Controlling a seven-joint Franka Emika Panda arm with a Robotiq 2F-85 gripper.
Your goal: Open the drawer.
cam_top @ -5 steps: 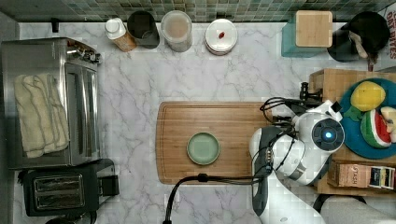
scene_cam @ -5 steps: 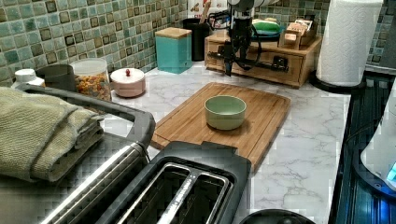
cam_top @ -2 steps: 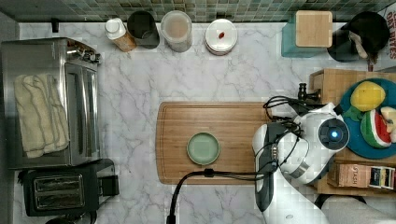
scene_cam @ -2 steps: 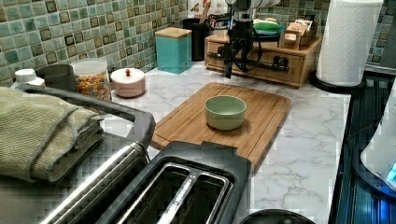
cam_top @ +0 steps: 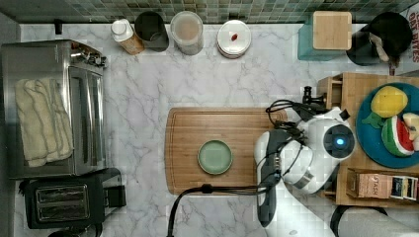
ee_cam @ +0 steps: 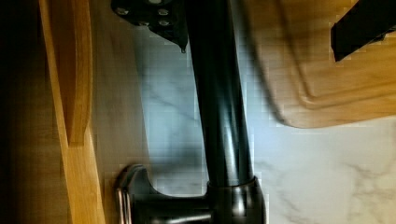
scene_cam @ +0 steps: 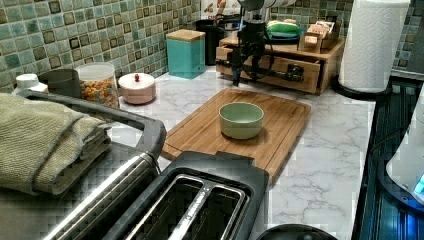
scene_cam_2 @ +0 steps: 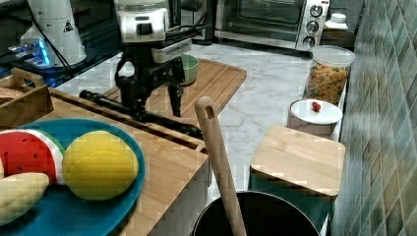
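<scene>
The drawer front is largely hidden by the arm in the top view; its interior cannot be made out. It is seen as light wood with one long black bar handle on posts, set in the wooden stand at the surface's far end in the left view. The gripper jaws are spread, straddling the handle. One green bowl is counted on one cutting board.

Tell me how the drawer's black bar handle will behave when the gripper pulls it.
The handle looks like rigid metal on posts, so probably no flex. Its glossy round bar may slip between the fingers. The drawer likely slides straight out.
</scene>
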